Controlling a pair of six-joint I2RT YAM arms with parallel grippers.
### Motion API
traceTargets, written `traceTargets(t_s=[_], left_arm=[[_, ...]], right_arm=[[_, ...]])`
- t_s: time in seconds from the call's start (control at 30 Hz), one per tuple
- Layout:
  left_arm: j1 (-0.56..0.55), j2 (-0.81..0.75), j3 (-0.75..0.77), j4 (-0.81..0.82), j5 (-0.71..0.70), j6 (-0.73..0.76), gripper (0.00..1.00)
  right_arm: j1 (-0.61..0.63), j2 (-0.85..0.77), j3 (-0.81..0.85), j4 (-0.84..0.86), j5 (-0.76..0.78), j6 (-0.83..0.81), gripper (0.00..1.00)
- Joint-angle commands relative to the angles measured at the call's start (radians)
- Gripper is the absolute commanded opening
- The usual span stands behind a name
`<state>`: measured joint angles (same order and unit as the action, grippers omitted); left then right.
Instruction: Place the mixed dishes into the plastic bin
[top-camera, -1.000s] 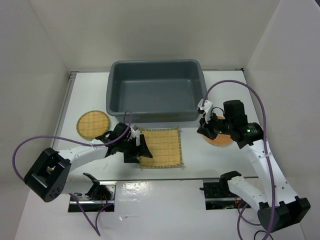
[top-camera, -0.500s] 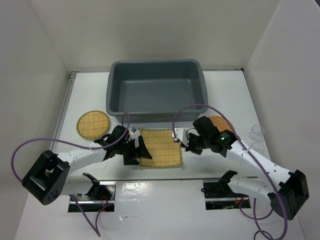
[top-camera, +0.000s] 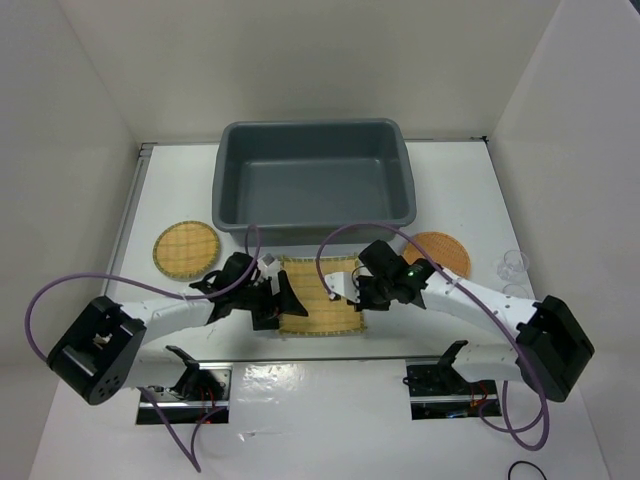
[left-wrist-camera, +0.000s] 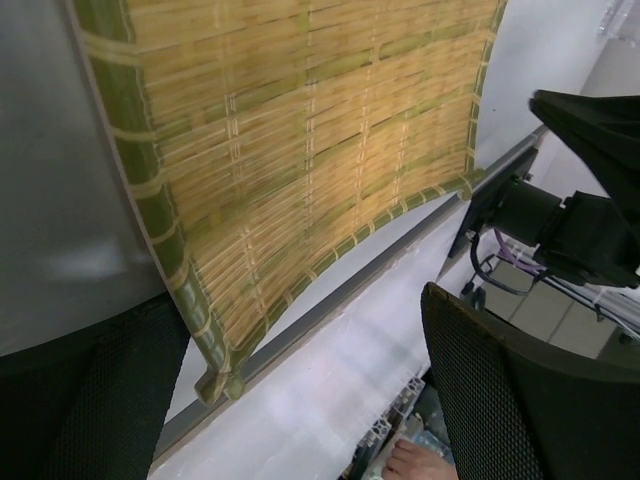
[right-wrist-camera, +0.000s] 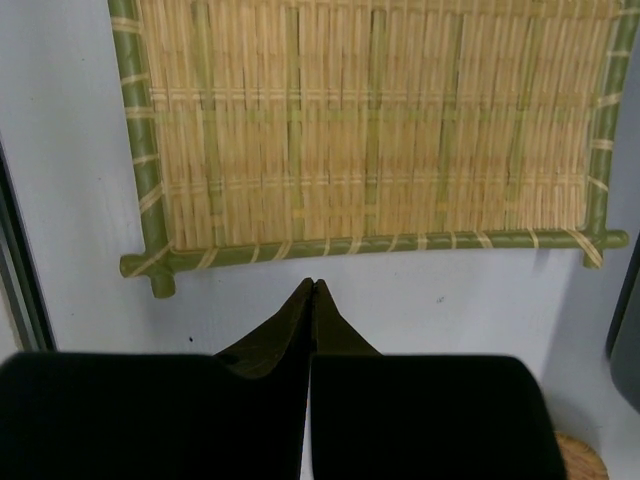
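Grey plastic bin (top-camera: 305, 185) at the far side of the white table (top-camera: 455, 190): interior bare, none of the mixed dishes inside. Placements done, as judged from the overhead view: none. All five items lie outside the bin.

Item positions:
- woven mat (top-camera: 322, 292), square, yellow straw: flat on the table just in front of the bin's near wall, between the two grippers.
- left disc (top-camera: 186, 248), round, tan-orange weave: on the table to the left of the mat, near the bin's front left corner, nothing touching it.
- right disc (top-camera: 440, 252): on the table to the right of the mat, partly covered by the right arm, not gripped.
- two glass cups (top-camera: 514, 263): faint, near the right edge of the table, well apart from both grippers.

Grippers:
- left gripper (top-camera: 276, 298): jaws spread wide, holding nothing, set at the mat's left edge. Its wrist view shows the mat's border lying between the two fingers; whether a finger is under the border cannot be told.
- right gripper (right-wrist-camera: 312, 292): jaws pressed together with nothing between them, tips on bare table just beside the mat's right border, not on it.

Judgement: the step in hand looks like the pick of the mat, with no grasp made yet. Left to do: grasp and bin the mat, then both discs and the cups.
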<state>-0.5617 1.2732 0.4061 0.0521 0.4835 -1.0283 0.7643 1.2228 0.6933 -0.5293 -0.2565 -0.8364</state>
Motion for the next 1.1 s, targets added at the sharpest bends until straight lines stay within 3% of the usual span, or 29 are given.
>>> traceTargets(t_s=[0.0,0.23,0.57,0.87,0.97,1.0,1.03,1.07], left_arm=[[-0.003,0.083,0.003,0.012,-0.008,0.025,1.0],[-0.003,0.192,0.028,0.043,0.01,0.036,1.0],[-0.003,0.138,0.028,0.017,0.0,0.054,1.0],[-0.003,0.195,0.019,0.221,0.07,0.045,0.98],[-0.003,0.247,0.029,0.287,0.096,0.045,0.66],[-0.003,0.258,0.03,0.299,0.11,0.045,0.51],[-0.003,0.268,0.04,0.299,0.11,0.045,0.25],[-0.003,0.288,0.04,0.299,0.11,0.045,0.17]], right_arm=[[0.023,0.033,-0.009,0.078,0.005,-0.04,0.0],[0.044,0.112,-0.031,0.124,0.034,-0.086,0.0],[0.044,0.228,0.001,0.111,0.048,-0.116,0.0],[0.044,0.271,0.031,0.101,0.028,-0.127,0.0],[0.044,0.271,0.031,0.101,0.028,-0.127,0.0],[0.044,0.271,0.031,0.101,0.028,-0.116,0.0],[0.044,0.259,0.02,0.101,0.028,-0.116,0.0],[0.044,0.259,0.02,0.112,0.028,-0.107,0.0]])
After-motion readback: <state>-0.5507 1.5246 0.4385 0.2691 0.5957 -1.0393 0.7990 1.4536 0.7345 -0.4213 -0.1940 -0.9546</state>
